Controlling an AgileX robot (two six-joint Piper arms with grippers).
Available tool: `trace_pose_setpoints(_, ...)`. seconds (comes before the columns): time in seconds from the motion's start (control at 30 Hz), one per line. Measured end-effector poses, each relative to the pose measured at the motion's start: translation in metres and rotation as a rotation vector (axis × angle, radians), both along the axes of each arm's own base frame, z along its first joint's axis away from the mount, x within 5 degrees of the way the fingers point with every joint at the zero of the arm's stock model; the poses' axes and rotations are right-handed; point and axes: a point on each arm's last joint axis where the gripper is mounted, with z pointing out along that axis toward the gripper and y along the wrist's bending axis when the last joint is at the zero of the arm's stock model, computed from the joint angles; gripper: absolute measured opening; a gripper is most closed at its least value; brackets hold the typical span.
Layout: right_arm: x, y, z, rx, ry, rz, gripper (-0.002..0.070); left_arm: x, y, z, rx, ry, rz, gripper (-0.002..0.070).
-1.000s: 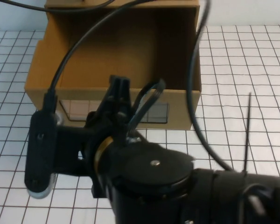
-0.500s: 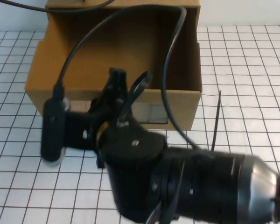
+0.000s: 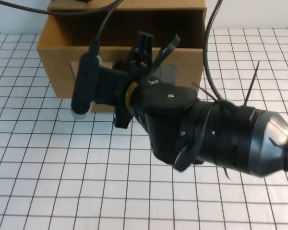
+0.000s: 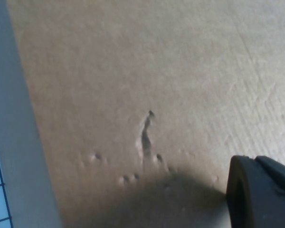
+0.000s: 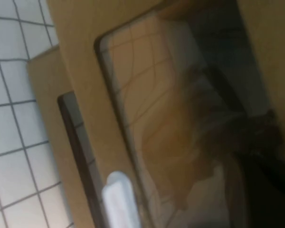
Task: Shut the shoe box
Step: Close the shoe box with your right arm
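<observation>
seemingly light but stiff, the shoe box (image 3: pixel 62 72) sits at the table's far edge with its drawer partly out, best pushed flat on its cardboard front beside the flimsy window (image 5: pixel 147 118), where the right gripper (image 3: pixel 151 52) presses, its finger spread unclear, while the left gripper (image 4: pixel 261 190) rests against bare cardboard, closed.

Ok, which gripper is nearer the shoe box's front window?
Right. The right gripper sits at the window on the shoe box front, jaw spread unclear. The left gripper faces plain cardboard, no window in its view.
</observation>
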Motion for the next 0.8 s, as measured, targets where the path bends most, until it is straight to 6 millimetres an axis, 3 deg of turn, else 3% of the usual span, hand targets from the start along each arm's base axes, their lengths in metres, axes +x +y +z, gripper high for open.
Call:
trace_pose_setpoints(0.2, 0.034, -0.009, -0.015, 0.009, 0.025, -0.012, -0.0013, 0.000, -0.001, 0.000, -0.007, 0.000, -0.002, -0.0005)
trace_pose_setpoints(0.4, 0.057, -0.011, -0.005, 0.091, 0.014, -0.050, -0.0013, 0.000, -0.001, 0.001, -0.015, 0.001, -0.005, -0.0005)
trace_pose_setpoints(0.6, 0.052, -0.008, 0.005, 0.146, 0.026, -0.016, -0.0014, 0.000, -0.001, 0.001, -0.014, 0.000, -0.006, -0.0005)
trace_pose_setpoints(0.8, 0.032, -0.003, 0.029, 0.197, 0.000, 0.059, -0.0014, 0.000, -0.001, 0.001, -0.014, 0.000, -0.006, -0.0005)
